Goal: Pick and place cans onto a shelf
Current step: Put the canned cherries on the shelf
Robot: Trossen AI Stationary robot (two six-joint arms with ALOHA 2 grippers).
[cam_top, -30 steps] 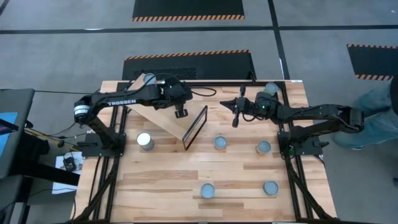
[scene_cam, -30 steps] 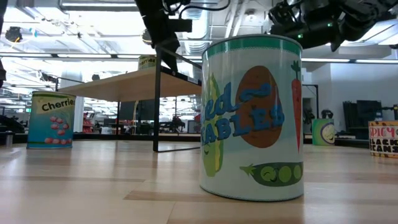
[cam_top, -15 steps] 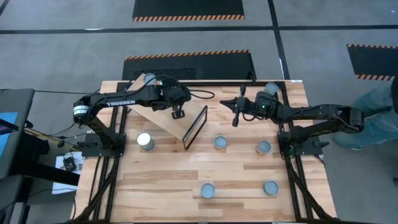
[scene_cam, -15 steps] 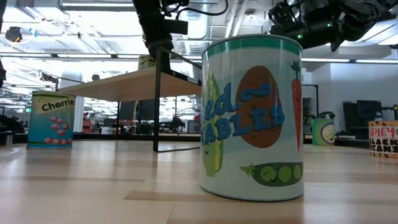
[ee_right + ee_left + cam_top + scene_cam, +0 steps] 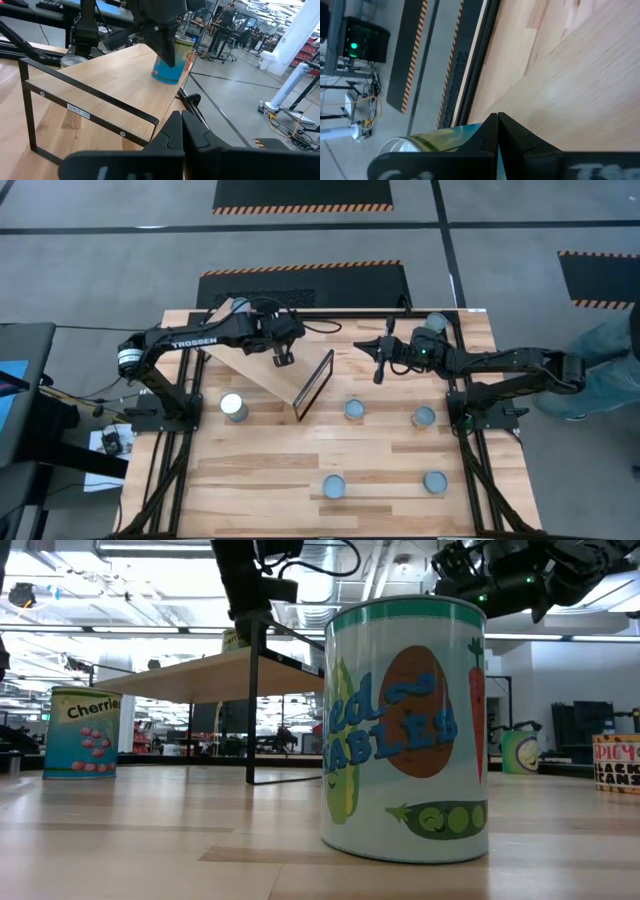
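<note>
Your left gripper [image 5: 283,359] has crept back over the last second, drawing from above the lower middle of the light wood slanted shelf [image 5: 262,366] toward eleven o'clock, up the slope toward the one small teal-labelled tin [image 5: 241,308] that already stands at the shelf's raised far corner. Its two dark fingers are pressed together with nothing between them, which the left wrist view confirms: the closed tips [image 5: 497,131] hover above bare wood with the tin [image 5: 427,141] just beyond them. You can read that as a placement done and the arm pulling clear, so the shelf holds one can and the count stands there.

Your right gripper [image 5: 379,366] has not moved in that time. It hangs over the table at about one o'clock from the table's centre, to the three o'clock side of the dark-framed end [image 5: 313,384] of the shelf, jaws shut and empty, looking across at the shelf [image 5: 107,85] and the tin [image 5: 172,60] on it.

The remaining silvery-topped cans wait on the plank tabletop [image 5: 270,470]: one [image 5: 233,406] at nine o'clock, just below the shelf, two [image 5: 354,409] [image 5: 424,416] at three o'clock, two [image 5: 333,486] [image 5: 434,481] toward five o'clock, and one [image 5: 436,324] at the far edge behind the right arm. In the low view a large vegetable-labelled tin [image 5: 405,728] stands nearest the camera.

Most of the work is still ahead, and either gripper must open before it can take the next can.
</note>
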